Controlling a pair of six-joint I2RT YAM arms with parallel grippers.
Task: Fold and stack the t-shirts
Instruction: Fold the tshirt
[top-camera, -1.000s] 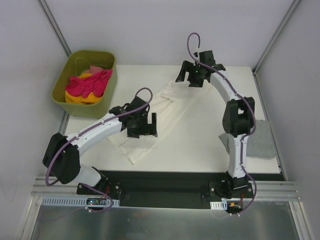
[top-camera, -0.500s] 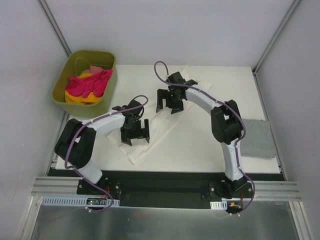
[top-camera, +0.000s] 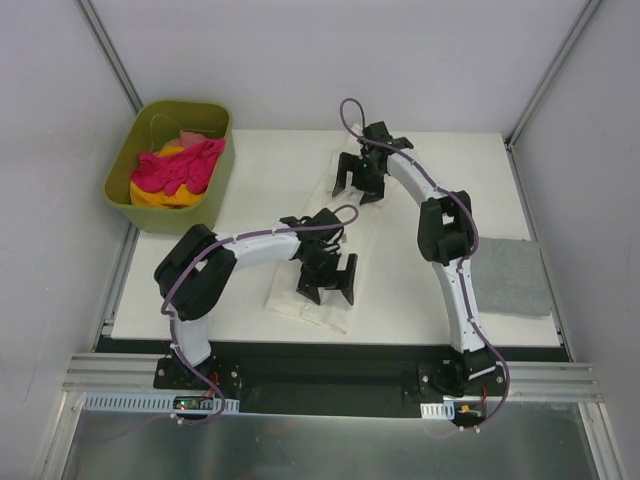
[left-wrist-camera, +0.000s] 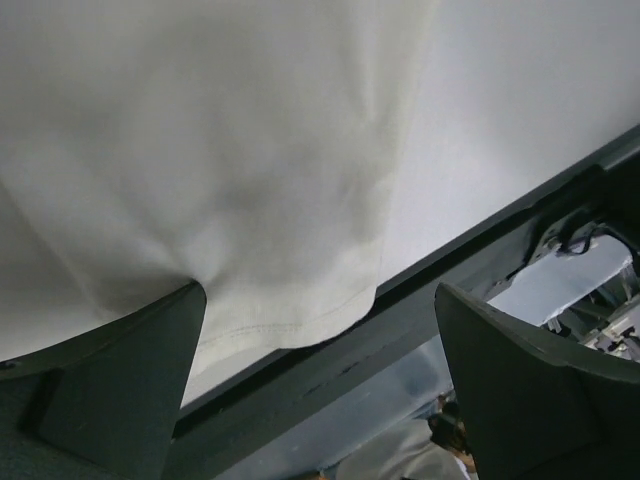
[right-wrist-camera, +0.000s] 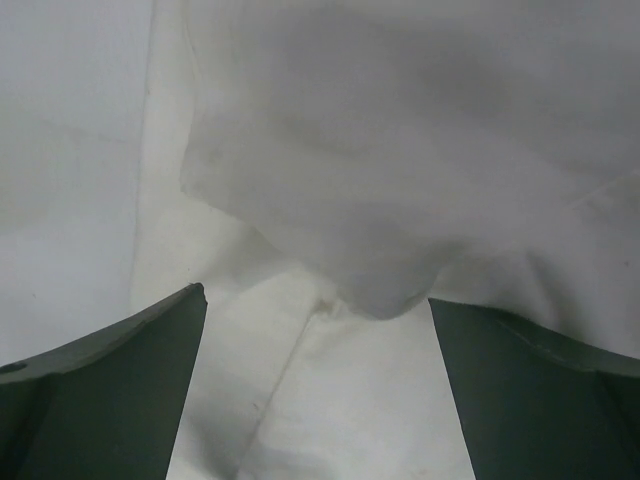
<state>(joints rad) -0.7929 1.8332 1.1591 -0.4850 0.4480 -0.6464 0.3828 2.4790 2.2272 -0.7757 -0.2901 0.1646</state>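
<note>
nearest lies a black base plate (top-camera: 320, 360) behind an aluminium rail (top-camera: 330, 395). past it, on the white table (top-camera: 270, 160), the left jaws stand wide apart and hold nothing. the hemmed near end of the cream-white t-shirt (left-wrist-camera: 260, 160) lies under them, puckered by one finger. the right jaws, also spread and holding nothing, hang over the shirt's far, rumpled end. right of both jaws a folded grey t-shirt (top-camera: 515, 275) rests at the table edge. far to their left, an olive tub (top-camera: 212, 190) holds pink (top-camera: 178, 170), yellow (top-camera: 160, 197) and red (top-camera: 192, 136) shirts. pale walls (top-camera: 300, 60) close in.
</note>
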